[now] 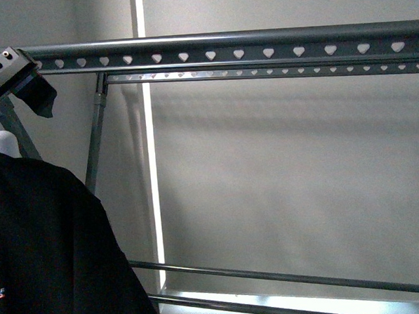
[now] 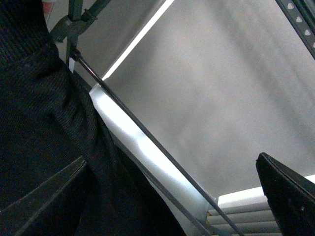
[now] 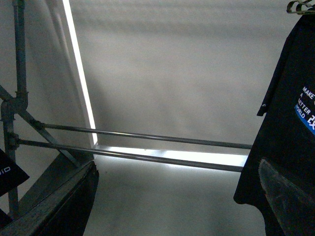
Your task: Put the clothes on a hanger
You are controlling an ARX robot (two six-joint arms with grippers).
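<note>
Left claw [image 2: 171, 160] gapes empty beside the black T-shirt [image 1: 46, 257]; right claw [image 3: 177, 164] is likewise spread on nothing. The T-shirt hangs free below the drying rack [image 1: 225, 47] rail's left end, with no desk showing. Hanging looks done, and only backing away seems left.

grey blind [image 1: 288, 181] | bright vertical light strip [image 1: 139, 13] | white slats [image 2: 243, 215] by blind's edge

T-shirt [image 1: 46, 257] lower left | rack rail [image 1: 281, 39] across top | left arm [image 1: 12, 72] perhaps touching
</note>
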